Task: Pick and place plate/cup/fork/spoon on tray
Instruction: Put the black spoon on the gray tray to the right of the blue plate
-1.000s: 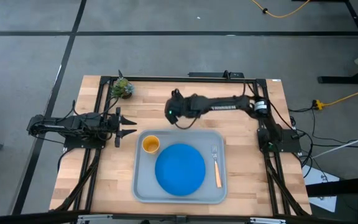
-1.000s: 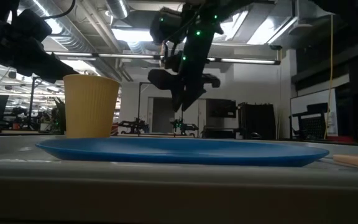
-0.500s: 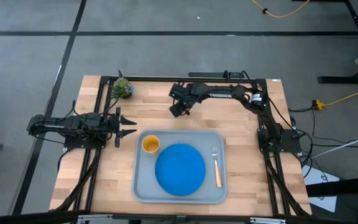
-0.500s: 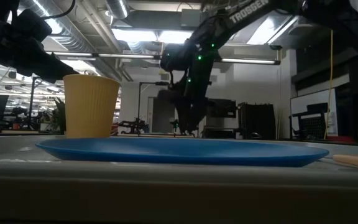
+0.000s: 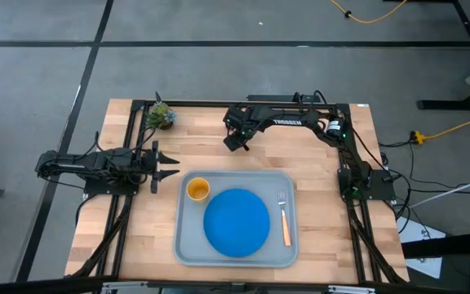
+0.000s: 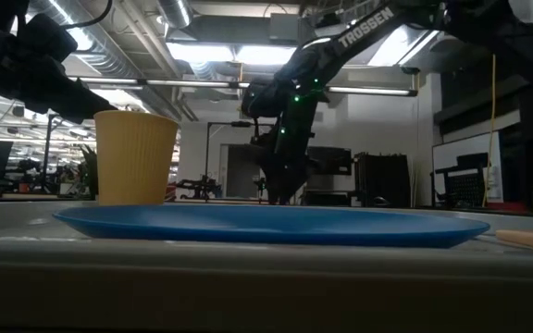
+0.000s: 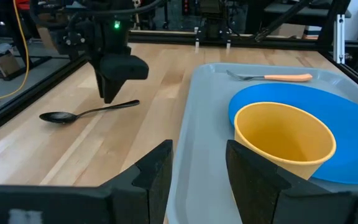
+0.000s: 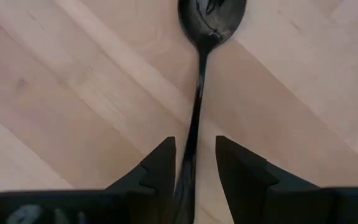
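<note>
The dark spoon (image 7: 89,112) lies flat on the wood beyond the tray's far rim; its bowl (image 8: 211,15) and thin handle (image 8: 194,118) show in the right wrist view. My right gripper (image 8: 194,146) points down over it, open a little, one finger on each side of the handle, apart from it; it also shows in the high view (image 5: 233,142) and the left wrist view (image 7: 107,94). The grey-blue tray (image 5: 188,245) holds the blue plate (image 5: 237,222), the orange-yellow cup (image 5: 197,189) and the tan-handled fork (image 5: 284,219). My left gripper (image 5: 170,165) waits open left of the tray.
A small green plant (image 5: 160,114) stands at the table's far left corner. Black frame rails (image 5: 300,103) run along the far and side edges. Bare wood lies between the tray's far rim and the far rail.
My right gripper has gone down and a little toward the table's far edge, from higher above the wood beyond the tray's far rim to just over the spoon. The spoon and the things on the tray have stayed where they were.
</note>
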Controlling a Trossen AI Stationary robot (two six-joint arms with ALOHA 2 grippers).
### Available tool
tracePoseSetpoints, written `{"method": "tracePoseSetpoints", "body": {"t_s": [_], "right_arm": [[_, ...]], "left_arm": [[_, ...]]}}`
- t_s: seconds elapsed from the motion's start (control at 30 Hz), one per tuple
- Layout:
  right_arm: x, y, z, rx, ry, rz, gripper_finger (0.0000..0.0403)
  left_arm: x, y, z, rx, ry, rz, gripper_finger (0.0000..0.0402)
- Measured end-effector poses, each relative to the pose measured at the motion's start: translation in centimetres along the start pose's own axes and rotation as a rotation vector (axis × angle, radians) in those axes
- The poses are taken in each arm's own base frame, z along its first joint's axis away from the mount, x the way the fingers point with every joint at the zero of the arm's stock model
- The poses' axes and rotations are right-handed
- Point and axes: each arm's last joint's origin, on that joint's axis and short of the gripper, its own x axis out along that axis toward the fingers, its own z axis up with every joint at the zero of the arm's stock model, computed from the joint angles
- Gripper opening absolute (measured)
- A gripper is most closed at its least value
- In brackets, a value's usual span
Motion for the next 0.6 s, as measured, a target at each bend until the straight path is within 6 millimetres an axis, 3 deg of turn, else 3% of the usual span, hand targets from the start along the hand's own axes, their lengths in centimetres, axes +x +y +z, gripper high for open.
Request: {"method": "tracePoseSetpoints", "body": {"t_s": [0.6], "right_arm": [[0.85,-0.45,-0.18,-0.016,0.057,0.026,0.012]], "left_arm": [[0.0,0.0,0.0,0.0,0.0,0.0,0.0143]]}}
